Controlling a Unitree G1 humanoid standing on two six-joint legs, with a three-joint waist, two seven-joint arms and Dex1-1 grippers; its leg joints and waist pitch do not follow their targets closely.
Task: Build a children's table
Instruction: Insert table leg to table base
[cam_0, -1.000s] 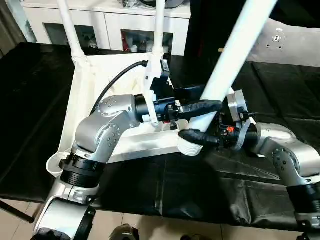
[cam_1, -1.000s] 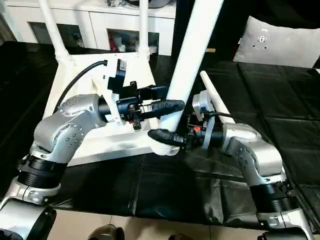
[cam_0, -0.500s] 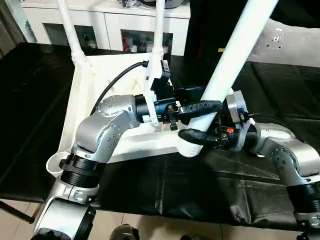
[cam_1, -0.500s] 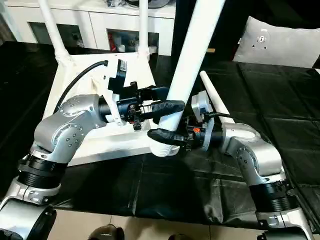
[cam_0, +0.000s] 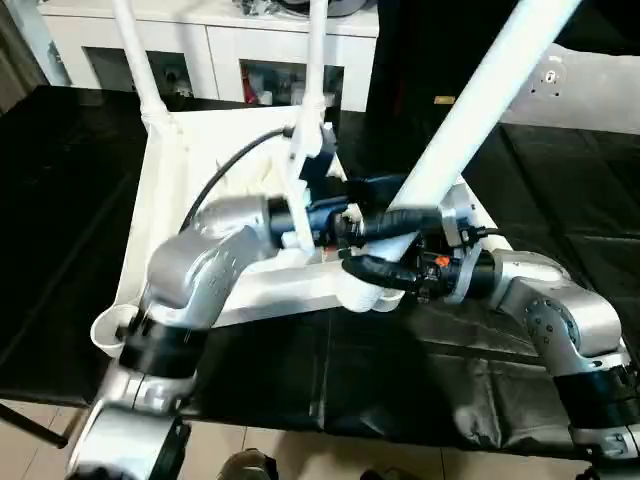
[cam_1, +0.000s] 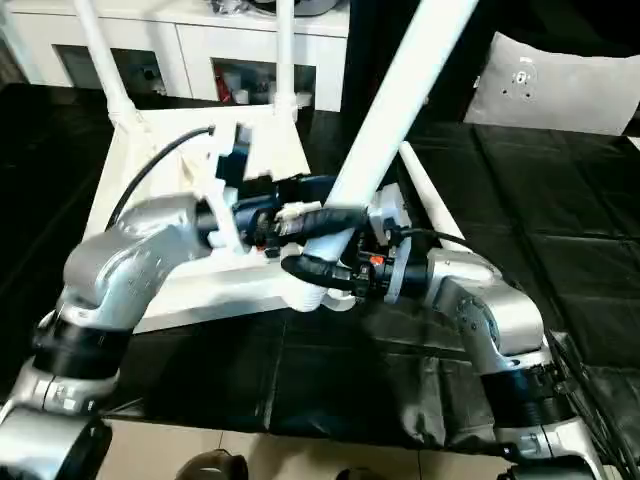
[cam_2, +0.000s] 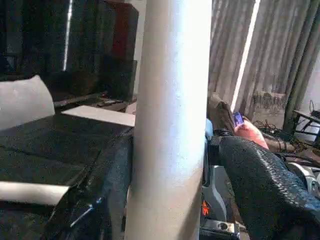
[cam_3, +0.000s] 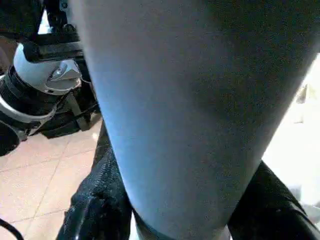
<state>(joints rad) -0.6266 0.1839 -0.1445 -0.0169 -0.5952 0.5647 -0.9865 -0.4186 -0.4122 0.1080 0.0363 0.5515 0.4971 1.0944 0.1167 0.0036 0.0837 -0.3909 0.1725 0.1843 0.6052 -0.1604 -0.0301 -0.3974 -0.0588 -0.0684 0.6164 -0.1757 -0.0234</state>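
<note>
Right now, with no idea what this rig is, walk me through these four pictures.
This is a humanoid robot building a small white children's table. Two pictures come from cameras in its head, looking down over its silver arms. The other two come from cameras on its wrists, very close to the work.

The table lies upside down on a black-covered work surface. Two legs already stand at its far corners. A spare leg lies on the black cover.

Both tools meet at the near corner socket. The right tool grips the base of a slanting leg; the left tool has its fingers around it just above.
</note>
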